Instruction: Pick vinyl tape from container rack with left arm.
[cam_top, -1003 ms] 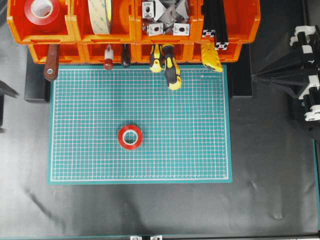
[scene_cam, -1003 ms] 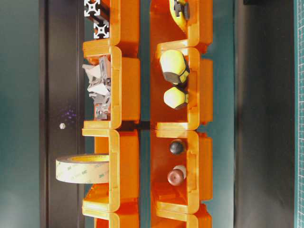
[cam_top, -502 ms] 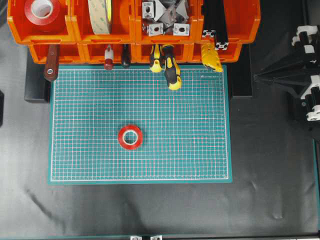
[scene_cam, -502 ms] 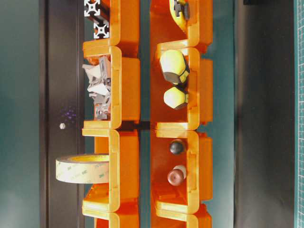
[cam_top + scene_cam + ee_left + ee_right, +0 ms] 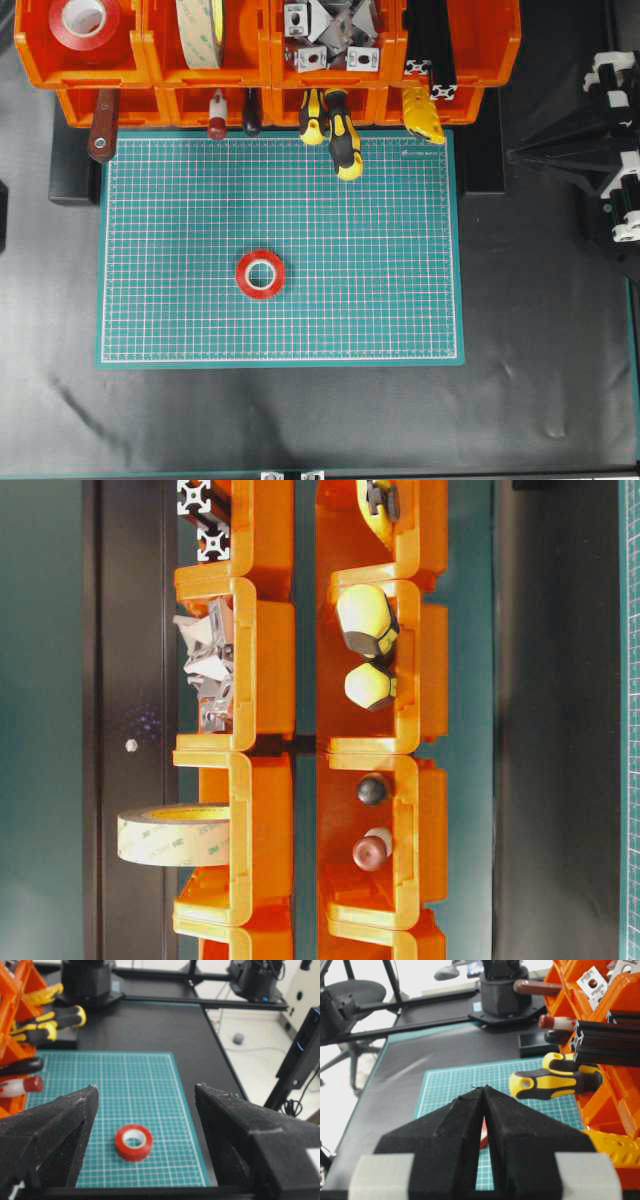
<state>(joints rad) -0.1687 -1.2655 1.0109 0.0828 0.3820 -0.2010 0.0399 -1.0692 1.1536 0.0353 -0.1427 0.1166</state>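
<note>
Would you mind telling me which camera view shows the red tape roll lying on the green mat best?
The overhead view: the red tape roll lies flat and unobstructed on the green mat, its ring and white core fully visible. The left wrist view shows it at a slant between the fingers. The right wrist view shows only a sliver behind the closed fingers. The table-level view misses it.

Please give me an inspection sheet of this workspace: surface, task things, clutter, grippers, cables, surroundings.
Surface: green cutting mat on black table.
Job's things: one red vinyl tape flat on mat; another red roll in the container rack, upper tier, end bin.
Clutter: cream tape roll, metal brackets, screwdrivers in bins.
Grippers: left gripper open, empty; right gripper shut, empty.
Cables: nothing seen on table.
Surroundings: office chair beyond table.
</note>
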